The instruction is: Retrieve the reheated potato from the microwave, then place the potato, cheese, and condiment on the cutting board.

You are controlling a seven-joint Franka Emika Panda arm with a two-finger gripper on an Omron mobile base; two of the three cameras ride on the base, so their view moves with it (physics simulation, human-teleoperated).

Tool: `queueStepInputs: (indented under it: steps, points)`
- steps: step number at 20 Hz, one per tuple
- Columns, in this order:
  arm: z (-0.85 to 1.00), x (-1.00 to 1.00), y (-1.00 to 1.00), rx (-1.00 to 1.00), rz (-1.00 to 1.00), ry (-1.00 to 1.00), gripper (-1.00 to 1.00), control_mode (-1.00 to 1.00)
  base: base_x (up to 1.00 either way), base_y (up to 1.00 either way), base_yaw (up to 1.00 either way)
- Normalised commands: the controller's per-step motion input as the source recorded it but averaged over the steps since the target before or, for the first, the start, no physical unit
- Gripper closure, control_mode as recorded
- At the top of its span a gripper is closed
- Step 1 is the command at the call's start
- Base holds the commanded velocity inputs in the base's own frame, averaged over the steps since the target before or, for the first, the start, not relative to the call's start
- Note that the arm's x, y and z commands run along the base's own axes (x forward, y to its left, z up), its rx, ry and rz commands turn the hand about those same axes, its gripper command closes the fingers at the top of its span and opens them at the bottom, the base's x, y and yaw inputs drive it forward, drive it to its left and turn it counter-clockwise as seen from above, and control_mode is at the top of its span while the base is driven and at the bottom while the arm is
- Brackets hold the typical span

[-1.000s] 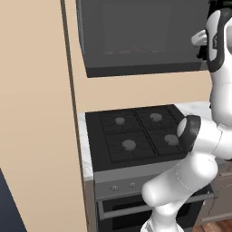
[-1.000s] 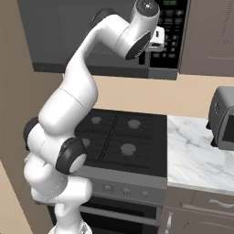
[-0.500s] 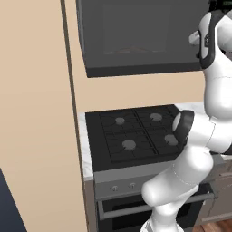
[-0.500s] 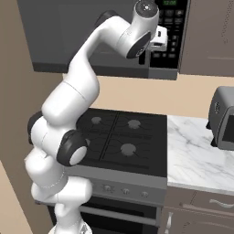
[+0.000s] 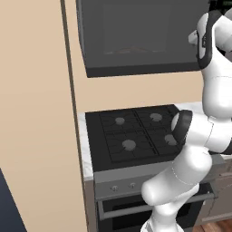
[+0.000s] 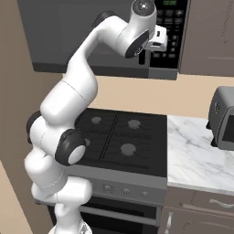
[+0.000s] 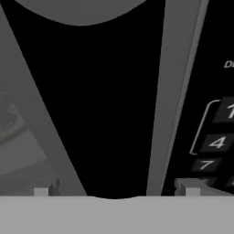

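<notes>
Dark grey and boxy, the microwave (image 6: 105, 36) hangs across the top of the right base view, mounted above the stove so its door sits at the arm's full reach. That is why the white arm (image 6: 82, 87) climbs from the lower left of that frame all the way up to the upper middle. The door looks shut from both base views, so by my reading the potato is inside and out of sight, and opening that door is the step in hand.

Below it, the black stove (image 6: 121, 141) fills the middle of the frame, four burners bare, and a marble counter (image 6: 194, 155) runs off to the right, carrying a silver toaster oven (image 6: 224, 119) at the right edge.

The gripper (image 6: 157, 39) sits up at the door's right edge, right beside the black keypad (image 6: 169, 27), a sensible spot if the door swings from that side. Its jaws stand spread wide with the black door handle between them.

Now the differences. The left base view gives the microwave's underside and left flank against a tall beige panel (image 5: 31, 113) at frame left. The right base view adds the keypad and the toaster oven. The hand view is pressed close: number keys at right, the black door handle running up the middle, a grey strip of door frame (image 7: 171, 100) to its right.
</notes>
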Motion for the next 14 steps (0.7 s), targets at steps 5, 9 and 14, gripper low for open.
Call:
queueStepInputs:
  steps: [5, 9, 14]
  points:
    - [0.0, 0.11, 0.09, 0.0, 0.0, -0.09, 1.0, -1.0, 0.0, 0.0, 0.0]
    - [-0.03, 0.01, 0.16, 0.0, 0.0, -0.25, 1.0, -1.0, 0.0, 0.0, 0.0]
    - [-0.07, -0.02, 0.27, 0.01, 0.0, -0.25, 1.0, -1.0, 0.0, 0.0, 0.0]
